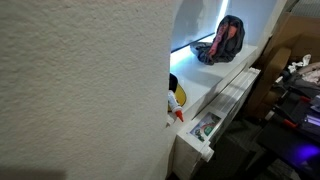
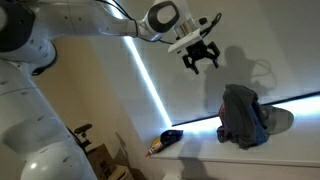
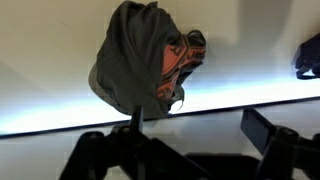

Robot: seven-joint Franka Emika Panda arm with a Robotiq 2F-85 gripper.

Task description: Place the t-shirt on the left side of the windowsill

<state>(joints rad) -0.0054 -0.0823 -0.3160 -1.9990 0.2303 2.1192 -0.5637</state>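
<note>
On the white windowsill a crumpled grey t-shirt lies bunched in a heap, an orange-red patch showing in the wrist view. Above it and clear of the cloth, the gripper hangs empty with its fingers spread apart.

Both exterior views are soft and low in detail. In an exterior view the hand reads as a dark shape against a dim grey wall. A faint shadow lies on that wall just right of the hand. Below the hand a white strip of light is blown out to glare. In the wrist view the hand is a black, out-of-focus silhouette. The glare band runs just beyond it, and the t-shirt above is murky. In an exterior view a grainy, evenly lit near wall fills half the frame, beside a cold bluish glow.
</note>
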